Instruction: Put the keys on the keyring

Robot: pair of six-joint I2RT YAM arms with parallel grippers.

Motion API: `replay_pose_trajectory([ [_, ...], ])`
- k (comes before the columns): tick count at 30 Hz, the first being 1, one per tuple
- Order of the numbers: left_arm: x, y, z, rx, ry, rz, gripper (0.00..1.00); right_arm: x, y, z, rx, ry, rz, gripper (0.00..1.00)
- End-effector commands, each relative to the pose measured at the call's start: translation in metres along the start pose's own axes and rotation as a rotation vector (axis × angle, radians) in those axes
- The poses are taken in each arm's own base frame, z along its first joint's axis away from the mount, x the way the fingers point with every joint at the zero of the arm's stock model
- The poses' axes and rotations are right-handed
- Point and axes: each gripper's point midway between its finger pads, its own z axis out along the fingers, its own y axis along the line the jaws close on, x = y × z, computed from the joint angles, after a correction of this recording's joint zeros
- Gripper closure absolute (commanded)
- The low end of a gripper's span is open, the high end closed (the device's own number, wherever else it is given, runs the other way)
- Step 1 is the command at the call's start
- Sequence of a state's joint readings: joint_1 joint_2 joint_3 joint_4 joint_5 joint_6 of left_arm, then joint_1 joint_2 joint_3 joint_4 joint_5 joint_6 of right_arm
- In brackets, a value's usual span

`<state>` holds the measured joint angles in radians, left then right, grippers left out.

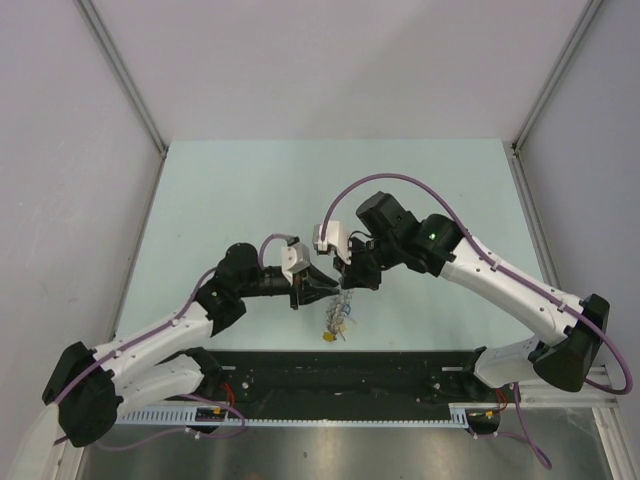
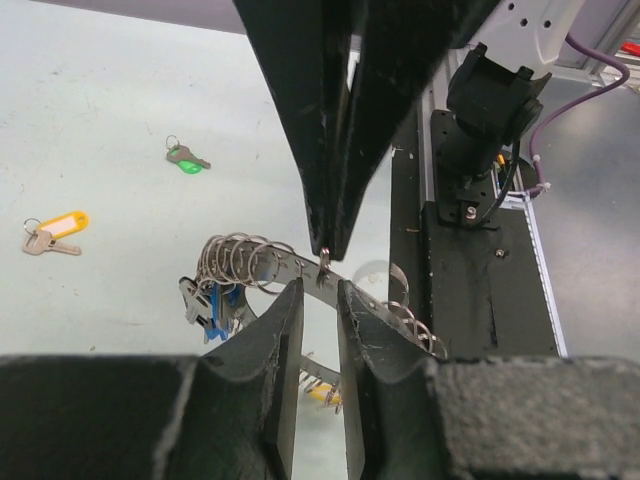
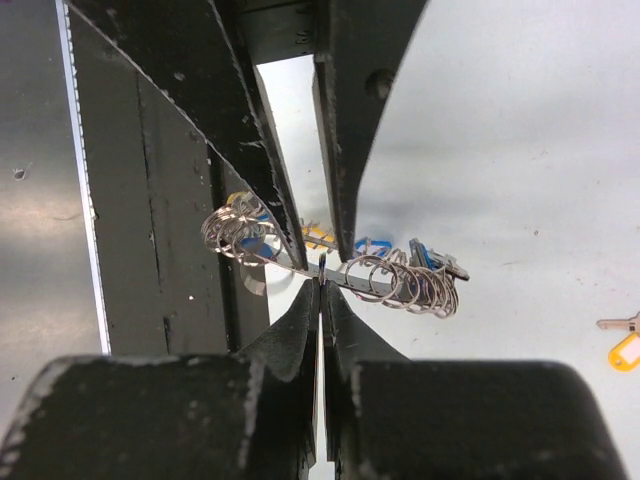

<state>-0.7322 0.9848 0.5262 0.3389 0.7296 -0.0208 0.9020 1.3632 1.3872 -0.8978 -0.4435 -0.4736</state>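
Two loose keys, the green-headed key and the yellow-tagged key, lie on the table, well apart from the keyring, which is held aloft. The right gripper is clamped on its wire. The left gripper straddles it with fingers slightly apart, grip unclear. A slip could drop the bundle. No writing is legible.

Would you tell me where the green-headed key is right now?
In the left wrist view, the green-headed key lies on the table, upper left, up-right of the yellow-tagged key.
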Motion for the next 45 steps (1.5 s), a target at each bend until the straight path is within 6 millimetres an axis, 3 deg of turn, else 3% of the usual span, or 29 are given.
replay_pose_trajectory([
  [1,-0.020,-0.006,-0.007,0.006,-0.093,0.030,0.76,-0.024,0.003,-0.012,0.007,-0.109,-0.068,1.00],
  [30,-0.039,-0.020,-0.006,0.092,-0.120,0.031,0.80,-0.020,0.013,-0.007,-0.039,-0.092,-0.086,1.00],
  [45,-0.036,-0.017,0.000,0.102,-0.093,0.001,0.94,-0.019,0.017,-0.002,-0.060,-0.081,-0.090,1.00],
])
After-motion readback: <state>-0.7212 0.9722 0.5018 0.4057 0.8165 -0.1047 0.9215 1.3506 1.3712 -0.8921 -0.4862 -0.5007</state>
